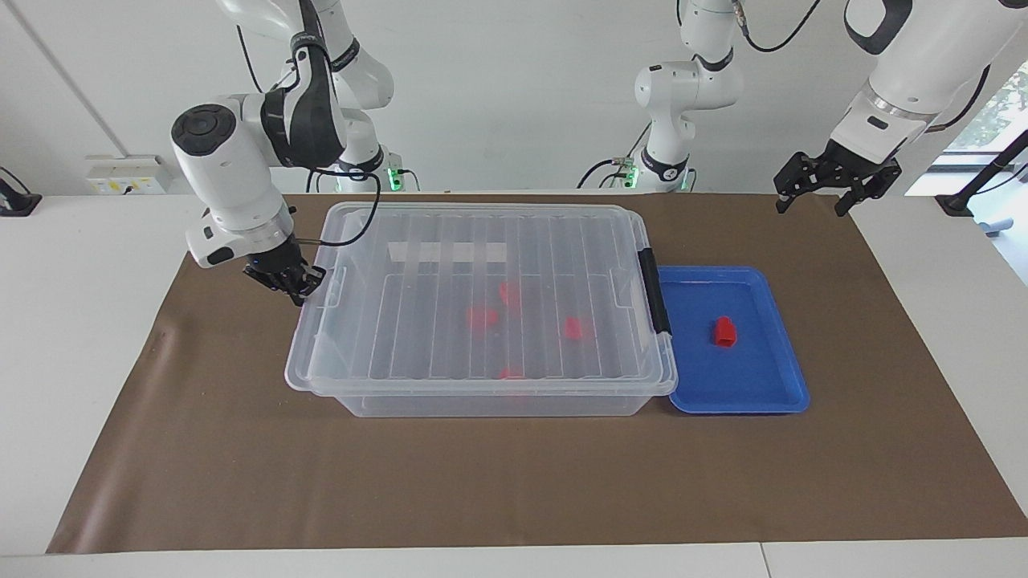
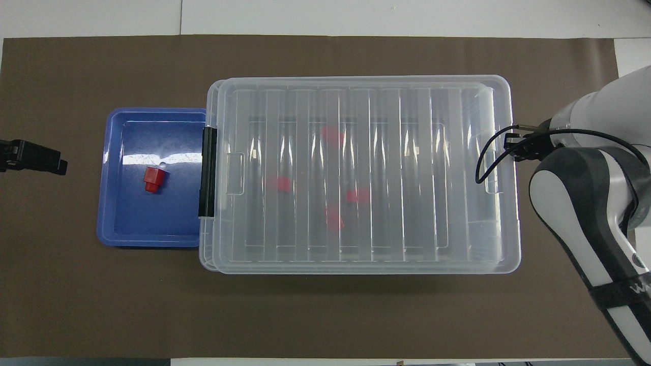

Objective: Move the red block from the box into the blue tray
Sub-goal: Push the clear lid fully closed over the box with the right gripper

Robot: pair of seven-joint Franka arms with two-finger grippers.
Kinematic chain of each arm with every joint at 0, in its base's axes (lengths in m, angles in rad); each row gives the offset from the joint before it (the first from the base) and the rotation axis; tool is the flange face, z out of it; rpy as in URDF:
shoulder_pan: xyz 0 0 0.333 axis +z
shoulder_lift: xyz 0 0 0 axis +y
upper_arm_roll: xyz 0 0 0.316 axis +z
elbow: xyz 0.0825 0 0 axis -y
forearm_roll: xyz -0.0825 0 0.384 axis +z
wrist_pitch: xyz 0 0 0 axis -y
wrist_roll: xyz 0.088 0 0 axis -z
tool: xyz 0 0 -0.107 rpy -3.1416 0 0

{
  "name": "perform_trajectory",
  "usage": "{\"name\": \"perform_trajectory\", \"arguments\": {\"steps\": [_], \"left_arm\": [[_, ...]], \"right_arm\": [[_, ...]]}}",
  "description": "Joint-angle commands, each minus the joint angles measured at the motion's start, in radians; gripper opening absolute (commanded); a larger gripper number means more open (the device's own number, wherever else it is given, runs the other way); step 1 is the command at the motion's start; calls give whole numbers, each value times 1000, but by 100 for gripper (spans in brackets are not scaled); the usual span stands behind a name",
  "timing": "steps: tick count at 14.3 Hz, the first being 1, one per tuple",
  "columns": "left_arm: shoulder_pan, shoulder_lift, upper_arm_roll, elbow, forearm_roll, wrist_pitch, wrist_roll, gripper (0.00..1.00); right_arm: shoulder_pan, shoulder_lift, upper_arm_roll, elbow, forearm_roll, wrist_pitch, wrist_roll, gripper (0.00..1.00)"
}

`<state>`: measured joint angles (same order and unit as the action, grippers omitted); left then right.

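The clear box (image 1: 482,265) stands mid-table with its ribbed lid on and its black latch (image 1: 658,293) at the tray's end; it also shows in the overhead view (image 2: 356,101). Several red pieces (image 1: 483,317) lie inside it (image 2: 333,136). The blue tray (image 1: 755,377) sits against the latch end, and a red block (image 1: 725,331) lies in it (image 2: 152,180). My right gripper (image 1: 295,287) is low at the box's short end toward the right arm, at the lid's edge (image 2: 513,147). My left gripper (image 1: 809,207) is open, empty and raised, apart from the tray (image 2: 30,157).
A brown mat (image 1: 241,449) covers the table under the box and tray. The right arm's cable (image 2: 488,157) hangs over the lid's end. White table shows around the mat.
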<state>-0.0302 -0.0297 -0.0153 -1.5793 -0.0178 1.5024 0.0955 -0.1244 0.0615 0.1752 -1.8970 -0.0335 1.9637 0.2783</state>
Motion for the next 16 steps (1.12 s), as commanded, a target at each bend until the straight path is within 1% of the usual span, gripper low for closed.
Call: {"name": "perform_trajectory", "arguments": {"steps": [1,12,14,16], "left_arm": [[1,-30,-5,-34,-5,13,-2,100],[3,-30,-5,-33,-5,9,1,100],[3,-30,-5,-33,-5,9,1,100],[3,-30,-3,-33,-5,9,1,100]], "right_arm": [[-8,-15,20,-27,7,26,28,0],[-8,-15,27,-25,7,23,47,0],[-8,-5,24,8,4,-6,32,0],[-8,0,15,50,-5,-60,4,0]]}}
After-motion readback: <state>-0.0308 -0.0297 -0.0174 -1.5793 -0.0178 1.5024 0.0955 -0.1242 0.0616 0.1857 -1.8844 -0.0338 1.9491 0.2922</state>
